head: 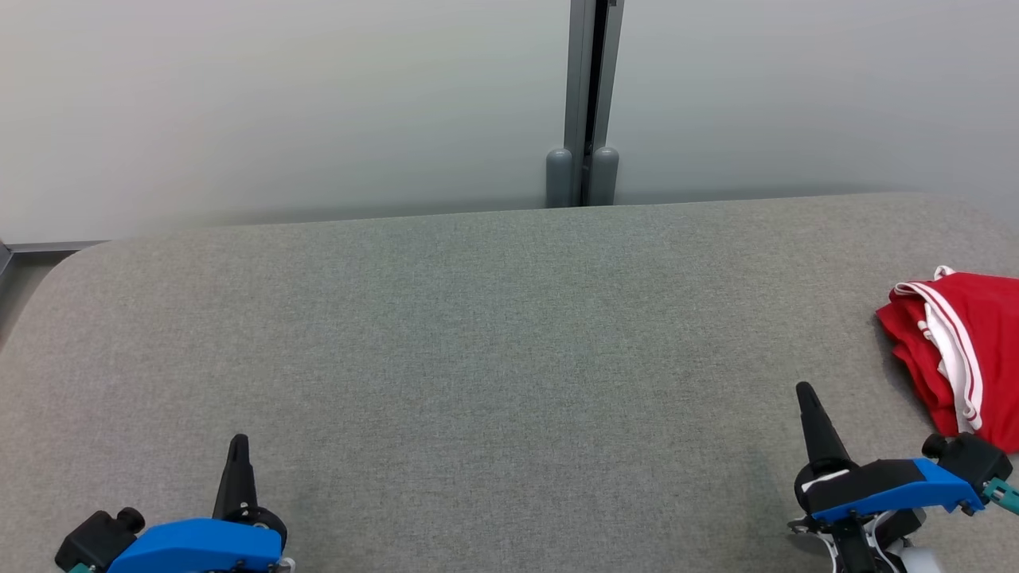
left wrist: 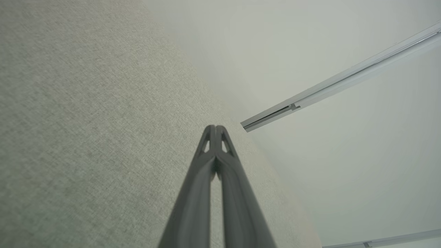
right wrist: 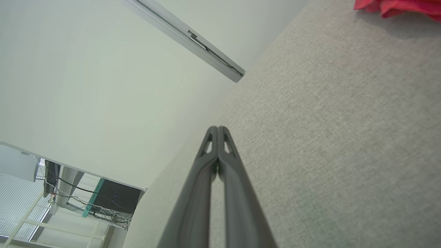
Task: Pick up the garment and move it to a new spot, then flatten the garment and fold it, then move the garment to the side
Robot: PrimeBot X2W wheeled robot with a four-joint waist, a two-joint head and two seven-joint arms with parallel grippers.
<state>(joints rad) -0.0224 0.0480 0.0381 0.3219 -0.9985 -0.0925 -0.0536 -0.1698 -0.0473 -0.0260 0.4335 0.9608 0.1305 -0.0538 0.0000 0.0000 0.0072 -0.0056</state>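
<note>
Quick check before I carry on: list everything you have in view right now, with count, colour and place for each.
garment: one, red with white stripes, bunched on the table at the robot's right, cut off by the head view's edge.
table: one, grey fabric top, spanning the head view.
wall panels: two, pale grey, behind the table.
post: one, grey metal, between the panels.
box: one, dark, with cables, in the background of the right wrist view.
left claw: one, dark fingers, blue body, shut and empty, lower left.
right claw: one, dark fingers, blue body, shut and empty, lower right, apart from the garment.
</note>
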